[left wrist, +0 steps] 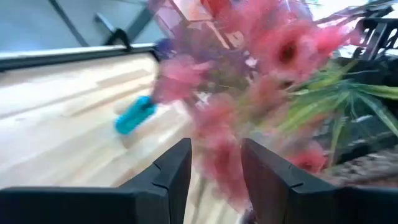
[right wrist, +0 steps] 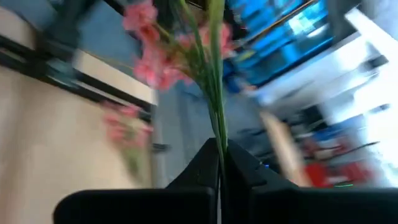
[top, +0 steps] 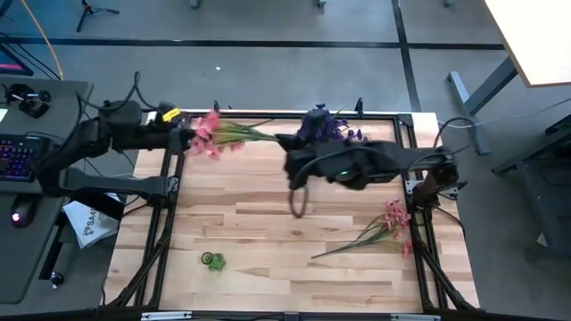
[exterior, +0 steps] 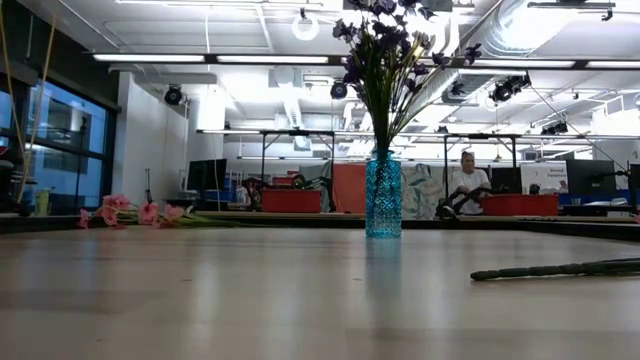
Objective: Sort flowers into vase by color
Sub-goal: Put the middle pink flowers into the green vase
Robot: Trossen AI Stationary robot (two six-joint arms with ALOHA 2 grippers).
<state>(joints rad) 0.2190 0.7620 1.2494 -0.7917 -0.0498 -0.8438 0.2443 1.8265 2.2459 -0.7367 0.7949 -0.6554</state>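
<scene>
Flowers: purple bunch (exterior: 385,60) stands in blue vase (exterior: 383,196); pink sprig (top: 219,134) left of vase, right gripper (right wrist: 219,163) clamped on its stem; left gripper (left wrist: 214,171) fingers apart around blossoms; another pink sprig (top: 379,230) lies right of vase

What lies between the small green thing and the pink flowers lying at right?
High view: only bare wood between the green thing and those pink flowers.
</scene>
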